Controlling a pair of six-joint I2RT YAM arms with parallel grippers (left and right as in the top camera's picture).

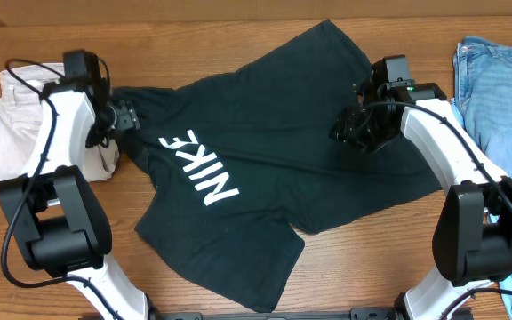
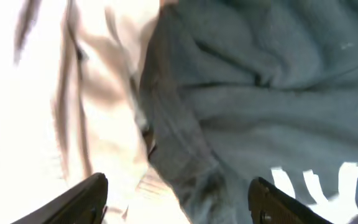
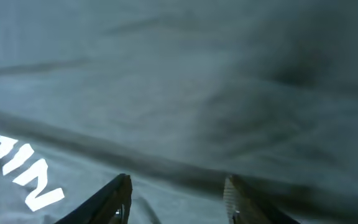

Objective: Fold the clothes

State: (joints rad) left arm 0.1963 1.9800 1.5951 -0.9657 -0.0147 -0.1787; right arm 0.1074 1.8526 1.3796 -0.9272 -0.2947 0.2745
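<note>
The left gripper [image 2: 179, 194] hangs with its jaws spread wide and nothing between them. Right under it, the rumpled edge of the black T-shirt [image 2: 260, 93] meets the pale beige trousers [image 2: 73, 93]. The shirt lies on the gripper's right and the trousers on its left. A bit of the white NIKE lettering [image 2: 319, 180] shows just beside its right finger.

The right gripper [image 3: 177, 186] is also parted and grips nothing. Only black shirt cloth fills the space below it, with a long crease crossing just ahead of the fingertips. Whether the tips touch the cloth cannot be told.

From overhead, the shirt spreads chest-up and skewed over the wooden table [image 1: 238, 36], between the two grippers and on under the right one. The light-blue jeans [image 1: 500, 80] lie farther to that gripper's right, apart from the shirt.
</note>
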